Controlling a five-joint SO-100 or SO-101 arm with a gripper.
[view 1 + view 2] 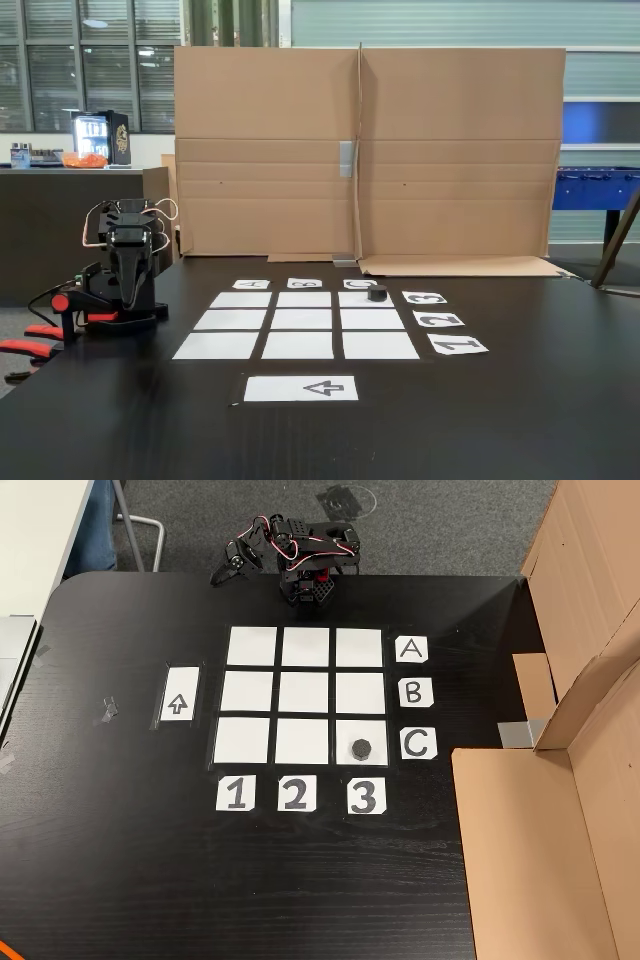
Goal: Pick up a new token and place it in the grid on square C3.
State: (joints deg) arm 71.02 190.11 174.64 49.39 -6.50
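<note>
Although the task calls for a token to be placed, the small black matte puck-shaped token (361, 748) is already found lying flat on the plain white paper corner cell, square C3 (372, 730), where the "C" label (417, 743) and the "3" label (366, 796) meet. In a fixed view it is seen at the far right corner of the three-by-three grid of white paper rectangles (297, 320). It lies inside the cell, nearer its lower edge as seen from above, and touches no border. The black servo arm with red base clamps (300, 555) is folded at the table edge, well apart from the token. The gripper (228, 568) is seen pointing off the table; its jaws are closed on nothing.

The token is judged light, rigid and not fragile, with a matte rim that should give fair friction. It is best taken across its curved side wall from above, jaws opposed on the diameter. Being low, it may be pushed along the smooth paper if only one finger meets it. The placement is judged complete.
</note>
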